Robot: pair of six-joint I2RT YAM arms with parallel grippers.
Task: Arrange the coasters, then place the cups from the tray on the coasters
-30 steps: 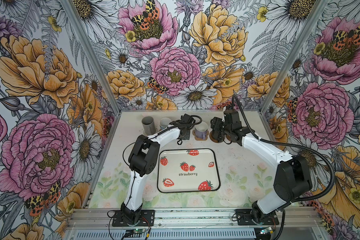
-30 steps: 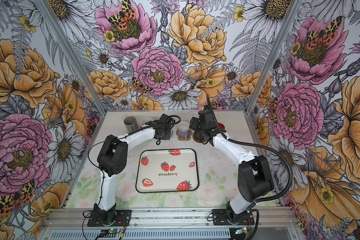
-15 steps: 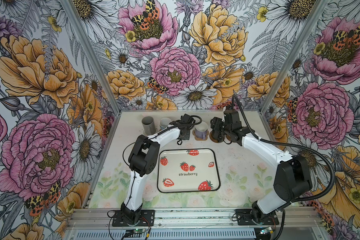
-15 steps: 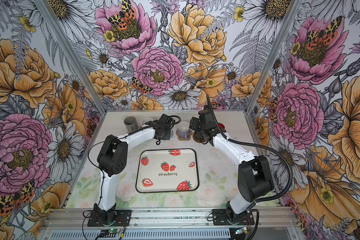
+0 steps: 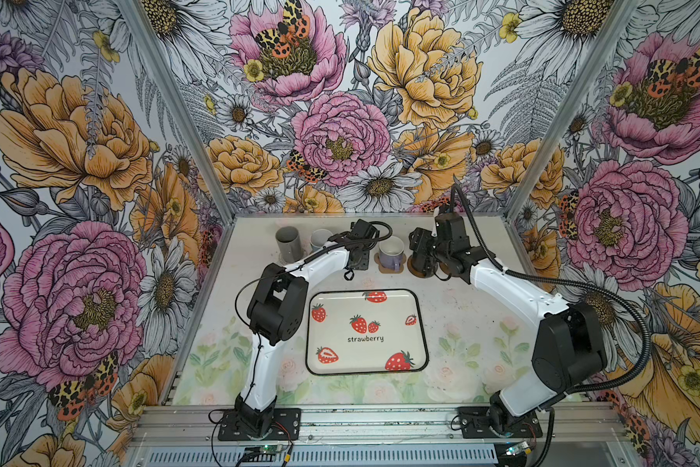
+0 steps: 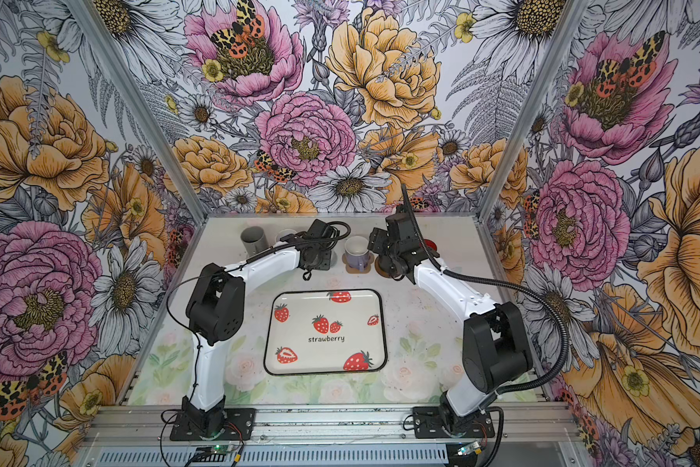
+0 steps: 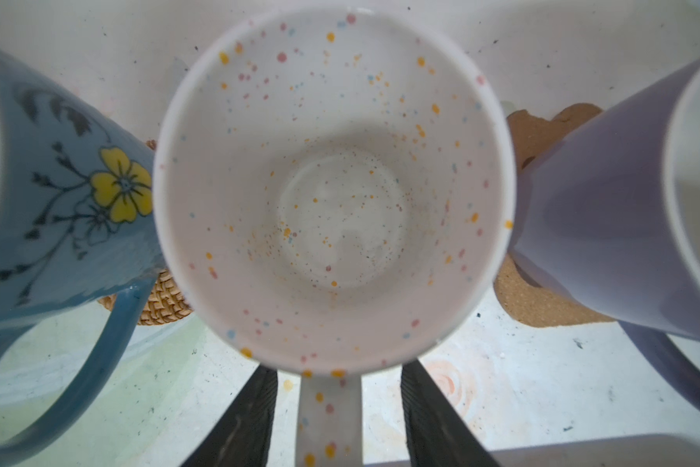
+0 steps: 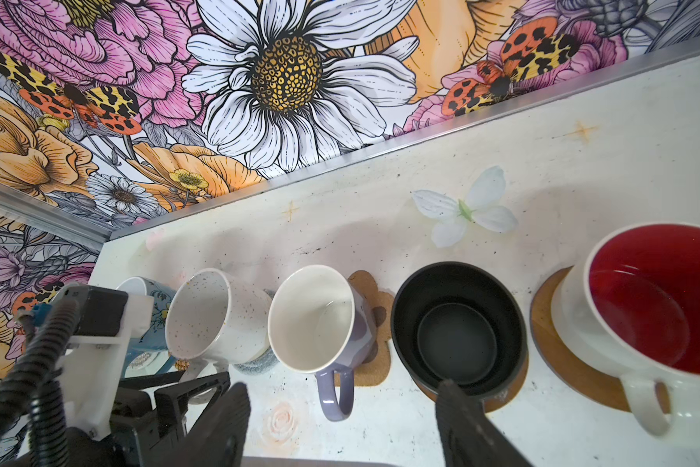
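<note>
A white speckled cup (image 7: pixel 332 190) stands on a grey woven coaster (image 8: pixel 255 364). Its handle lies between the fingers of my open left gripper (image 7: pixel 332 408), with a gap on each side. Beside it are a light blue cup (image 7: pixel 57 194) on a rattan coaster (image 7: pixel 166 299) and a lilac cup (image 8: pixel 320 319) on a paw-shaped coaster (image 8: pixel 374 335). Further along the row, a black cup (image 8: pixel 457 323) and a red-lined white cup (image 8: pixel 655 299) sit on brown discs. My right gripper (image 8: pixel 342 386) hangs open above the lilac and black cups, holding nothing. The tray (image 5: pixel 396 351) is empty.
A grey cup (image 5: pixel 288 242) stands at the left end of the row, near the back wall. Both arms (image 5: pixel 324 258) (image 5: pixel 502 283) reach over the table's back half, on either side of the lilac cup (image 5: pixel 391 252). The tray sits between the two arm bases.
My left gripper's jaws have opened and let go of the white speckled cup's handle. Neither arm has visibly moved, and the right gripper stays open.
</note>
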